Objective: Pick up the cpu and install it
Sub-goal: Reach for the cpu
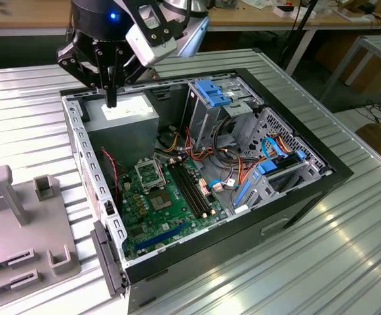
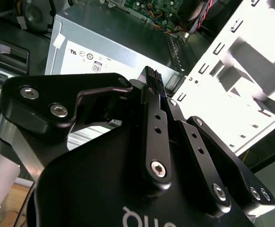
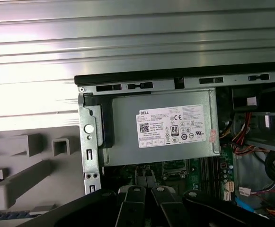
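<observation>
My gripper (image 1: pixel 111 98) hangs over the far left corner of the open computer case (image 1: pixel 295 197), just above the grey power supply (image 1: pixel 128 118). Its two black fingers (image 3: pixel 140 178) are pressed together, shut, with nothing visible between them; in the second wrist view the gripper (image 2: pixel 151 78) points at the power supply (image 2: pixel 113 52). The green motherboard (image 1: pixel 170 210) lies on the case floor with the silver socket frame (image 1: pixel 149 174) near its middle. The cpu is out of view; I cannot tell whether one sits in the socket (image 3: pixel 175 166).
A grey plastic fixture (image 1: pixel 26 223) with upright posts stands on the ribbed metal table (image 1: pixel 347 262) at the exterior view's left. Inside the case are black memory slots (image 1: pixel 193 190), a drive cage with blue clips (image 1: pixel 213 95) and bundles of coloured cables (image 1: pixel 233 164).
</observation>
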`<state>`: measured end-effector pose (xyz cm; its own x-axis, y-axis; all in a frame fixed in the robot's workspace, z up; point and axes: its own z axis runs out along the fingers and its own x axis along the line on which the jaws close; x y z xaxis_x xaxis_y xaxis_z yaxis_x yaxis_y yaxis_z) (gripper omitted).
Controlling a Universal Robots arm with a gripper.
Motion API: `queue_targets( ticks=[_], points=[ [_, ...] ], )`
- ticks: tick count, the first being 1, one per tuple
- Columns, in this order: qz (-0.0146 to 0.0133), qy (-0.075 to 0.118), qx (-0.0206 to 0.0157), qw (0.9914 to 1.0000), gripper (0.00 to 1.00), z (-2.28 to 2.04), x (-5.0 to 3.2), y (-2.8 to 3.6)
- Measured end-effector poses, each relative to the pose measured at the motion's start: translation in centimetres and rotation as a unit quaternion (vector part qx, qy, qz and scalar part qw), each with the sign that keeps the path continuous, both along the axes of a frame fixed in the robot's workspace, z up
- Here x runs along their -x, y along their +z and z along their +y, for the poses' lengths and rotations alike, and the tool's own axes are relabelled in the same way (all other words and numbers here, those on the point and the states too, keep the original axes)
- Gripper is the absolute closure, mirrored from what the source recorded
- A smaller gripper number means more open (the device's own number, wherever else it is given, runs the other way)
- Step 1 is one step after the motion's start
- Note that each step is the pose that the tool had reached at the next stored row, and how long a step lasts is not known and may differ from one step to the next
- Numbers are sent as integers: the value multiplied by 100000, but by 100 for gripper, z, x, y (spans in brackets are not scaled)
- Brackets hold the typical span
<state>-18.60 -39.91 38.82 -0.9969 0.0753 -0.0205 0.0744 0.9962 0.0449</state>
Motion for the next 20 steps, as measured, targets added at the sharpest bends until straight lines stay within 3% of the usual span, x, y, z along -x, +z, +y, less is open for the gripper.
queue_targets(
  ticks=[20],
  points=[
    [399,4,1,99999,87,0,159,-25]
  ],
)
